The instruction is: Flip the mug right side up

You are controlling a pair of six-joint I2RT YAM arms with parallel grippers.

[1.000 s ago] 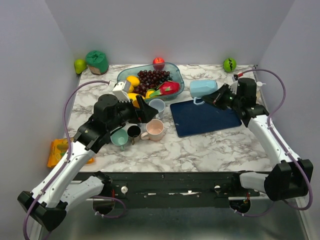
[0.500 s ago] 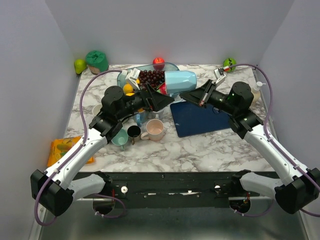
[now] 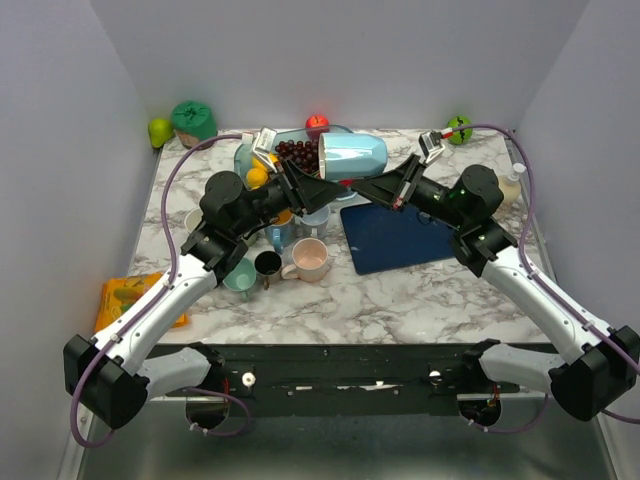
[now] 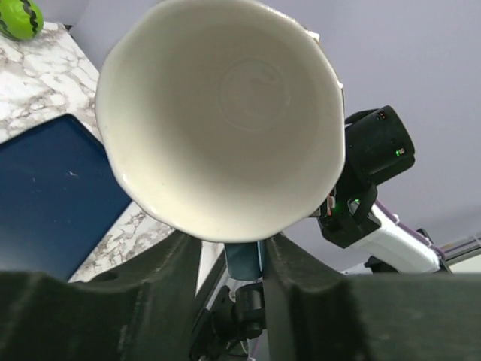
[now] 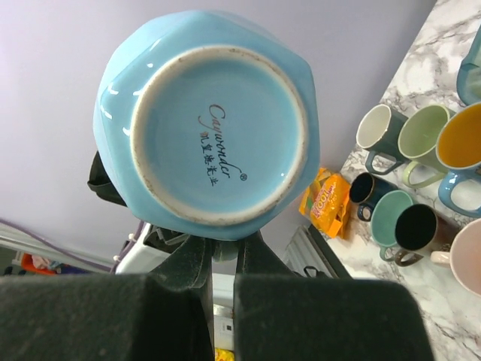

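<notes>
- Mug [image 3: 352, 156] is aloft on its side, just above and between the tips of the two claws, and no part of it touches the table
- Its long axis runs level from claw to claw: the open mouth faces the left claw [image 3: 318, 187] and the glazed base faces the right claw [image 3: 378, 188]
- The right claw is clamped tight on what seems to be the handle, which hangs under the body just ahead of its fingers, and it carries the mug
- The left claw stands partway closed, with the rim just beyond its fingers and a strip of blue handle in the gap between them; the mug's mouth fills that wrist view, so I cannot tell whether the pads press on it
- Both arms are about equally near; to right the mug, the mouth must swing from facing the left claw to facing up, with the base dropping toward the dark blue mat [image 3: 405, 240] below the right claw
- A second ago the mug was already held aloft on its side over the mat's far edge by the right claw, with the left claw well above the cups [image 3: 309, 259]; half a second ago it was higher, and since then it has drifted a little toward the left claw, whose jaws have narrowed from wide
</notes>
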